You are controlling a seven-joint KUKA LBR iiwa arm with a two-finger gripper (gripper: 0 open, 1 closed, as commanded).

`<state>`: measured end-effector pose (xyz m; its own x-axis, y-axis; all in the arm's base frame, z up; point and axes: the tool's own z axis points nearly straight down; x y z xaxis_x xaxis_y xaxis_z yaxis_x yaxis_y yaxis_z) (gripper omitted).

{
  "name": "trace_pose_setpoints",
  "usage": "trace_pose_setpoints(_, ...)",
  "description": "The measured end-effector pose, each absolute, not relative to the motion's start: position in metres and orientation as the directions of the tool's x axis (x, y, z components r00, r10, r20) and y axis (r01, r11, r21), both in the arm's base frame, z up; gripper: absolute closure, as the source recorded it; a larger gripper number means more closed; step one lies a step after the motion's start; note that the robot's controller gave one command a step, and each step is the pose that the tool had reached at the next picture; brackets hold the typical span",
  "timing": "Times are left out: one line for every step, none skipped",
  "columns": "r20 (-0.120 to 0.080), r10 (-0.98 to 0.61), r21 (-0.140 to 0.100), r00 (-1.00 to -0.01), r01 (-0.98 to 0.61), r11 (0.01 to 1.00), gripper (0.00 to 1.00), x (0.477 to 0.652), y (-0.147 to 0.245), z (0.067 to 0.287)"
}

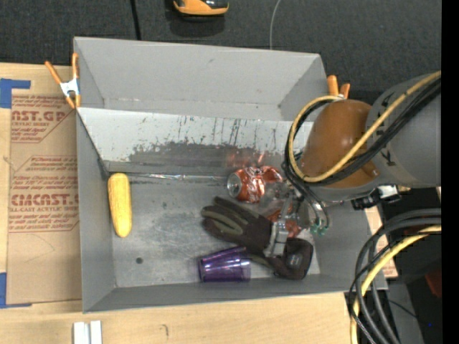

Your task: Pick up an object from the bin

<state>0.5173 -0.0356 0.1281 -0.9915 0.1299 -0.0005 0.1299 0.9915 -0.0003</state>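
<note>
Grey sheet metal forms the bin (179, 77), its floor scuffed and streaked, with dark flooring behind it and most of the loose things gathered toward the side where the arm enters.

From the camera view, the gripper (285, 229) sits low in the bin, below the arm's orange cover (337, 145), right at the cuff end of a dark glove (233, 221). Whether it is open or closed I cannot tell; its tip is lost against the dark fabric. The glove lies flat on the bin floor and nothing appears raised. So I judge the pick not yet made: the approach looks done, while the grasp and the lift out of the bin remain.

The glove is a dark brown-black work glove, limp and creased. It stretches away from the gripper toward the bin's middle, and its bunched cuff lies under and just beside the gripper.

A crushed red and silver can (251, 183) lies just beyond the gripper, toward the bin's back wall, near the glove. A purple cup (224, 266) lies on its side close to the gripper on the front-wall side, touching or nearly touching the glove's edge. A yellow corn cob (120, 204) lies well apart, across the bin from the gripper.
</note>
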Motion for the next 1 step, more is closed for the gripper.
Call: trace_pose_setpoints(-0.001, 0.13, 0.0, -0.992, 0.13, 0.992, 0.0, 0.5173, -0.0356, 0.1281)
